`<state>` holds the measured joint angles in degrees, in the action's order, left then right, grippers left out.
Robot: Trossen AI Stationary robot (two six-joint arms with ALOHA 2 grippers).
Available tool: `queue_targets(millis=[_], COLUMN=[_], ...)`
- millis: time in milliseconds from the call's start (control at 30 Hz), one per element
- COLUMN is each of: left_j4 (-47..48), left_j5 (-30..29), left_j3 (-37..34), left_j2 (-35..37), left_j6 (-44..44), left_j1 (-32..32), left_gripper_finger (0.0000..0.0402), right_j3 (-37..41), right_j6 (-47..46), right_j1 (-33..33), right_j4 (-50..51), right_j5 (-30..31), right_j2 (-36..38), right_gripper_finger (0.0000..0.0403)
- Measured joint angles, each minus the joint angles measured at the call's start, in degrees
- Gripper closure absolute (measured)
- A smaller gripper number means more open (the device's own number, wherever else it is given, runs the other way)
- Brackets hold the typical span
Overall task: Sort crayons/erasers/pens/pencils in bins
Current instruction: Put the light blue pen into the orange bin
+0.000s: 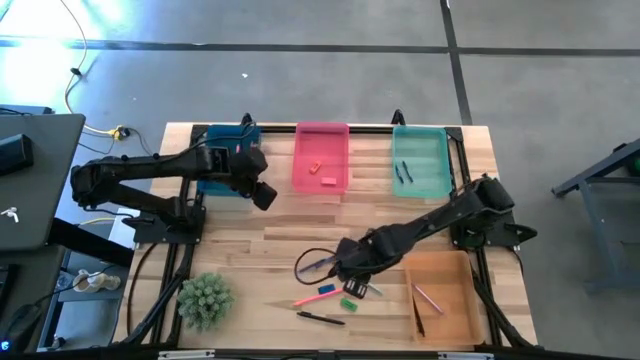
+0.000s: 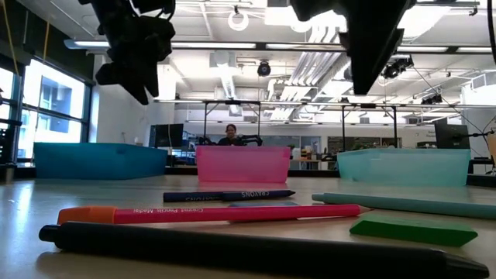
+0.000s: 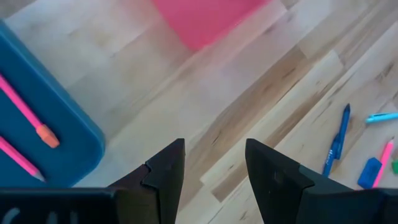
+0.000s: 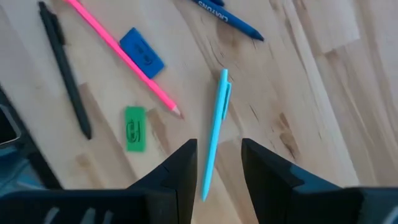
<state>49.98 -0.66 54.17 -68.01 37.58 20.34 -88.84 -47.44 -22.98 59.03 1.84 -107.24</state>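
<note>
On the table, a dark blue stick [image 2: 229,196] reads, seemingly, "crayons"

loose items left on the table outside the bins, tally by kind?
Erasers: 2, the blue eraser and the green eraser
Pens: 2, the black pen and the light blue pen
Pencils: 1, the pink pencil
Crayons: 1, the dark blue crayon
Total: 6 in view

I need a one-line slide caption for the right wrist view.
Open right claw above light blue pen, near green eraser, blue eraser and pink pencil.
</note>
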Motion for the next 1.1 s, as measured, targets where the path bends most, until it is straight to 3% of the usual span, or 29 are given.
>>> queue_targets(millis=[533, 1100], left_j4=[0.26, 0.39], left_j5=[0.00, 0.00], left_j3=[0.00, 0.02], left_j2=[0.00, 0.00], left_j6=[-3.84, -7.39], left_j1=[-0.31, -0.29], left_gripper_finger=[0.0245, 0.0245], right_j3=[-0.37, -0.30], right_j6=[-3.89, -12.09], right_j1=[0.45, 1.57], right_j4=[-4.32, -5.65], right_j5=[1.16, 2.13], right_j2=[-9.10, -11.27], right_gripper_finger=[0.0284, 0.0284])
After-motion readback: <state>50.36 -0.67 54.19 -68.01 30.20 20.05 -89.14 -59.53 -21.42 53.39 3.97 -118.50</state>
